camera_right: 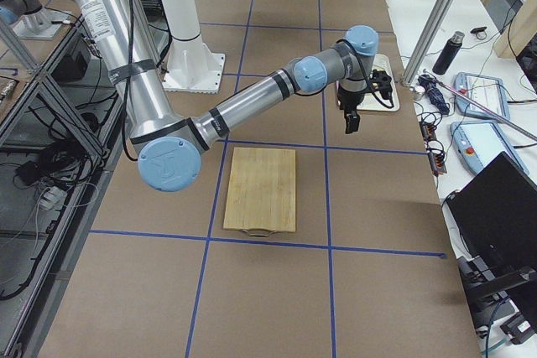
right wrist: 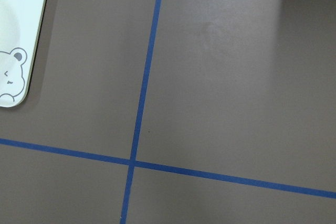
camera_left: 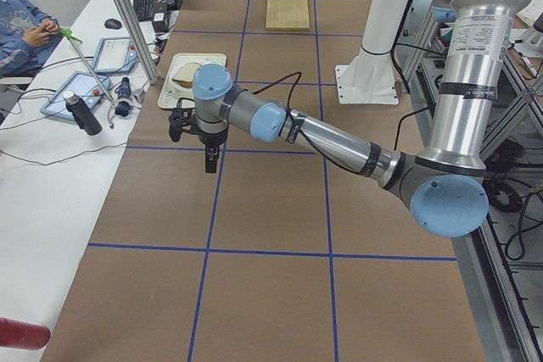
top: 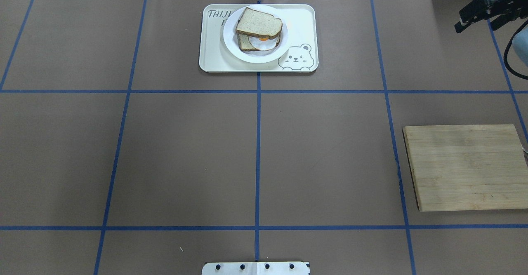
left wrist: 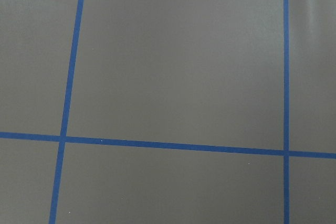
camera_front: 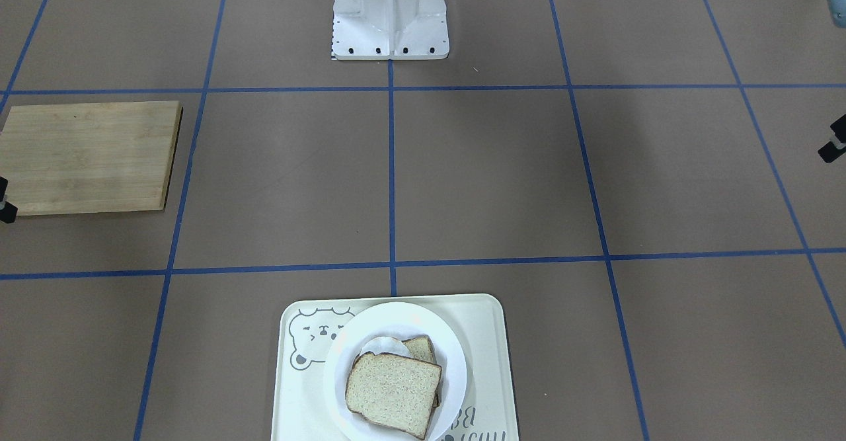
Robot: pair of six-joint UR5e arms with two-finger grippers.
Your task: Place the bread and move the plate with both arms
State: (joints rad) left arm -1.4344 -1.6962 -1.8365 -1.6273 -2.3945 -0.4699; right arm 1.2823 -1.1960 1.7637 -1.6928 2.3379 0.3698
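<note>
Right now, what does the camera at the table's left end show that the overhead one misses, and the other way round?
Only the left-end view: the left arm, reaching out over the table, and a seated person. Only the overhead: the bear drawing on the tray, and something white and orange between two slices of bread. Both: that tray, the bread, the wooden board and the blue tape lines.

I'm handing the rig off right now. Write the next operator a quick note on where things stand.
Left gripper: hovering over the table, off the tray's corner; open or shut unclear.
Right gripper: hovering beside the tray; also unclear.
Bread: top slice of the stack on the plate, which sits on the tray.
Done: bread placed; plate apparently delivered.
Left: probably nothing; confirm.
</note>
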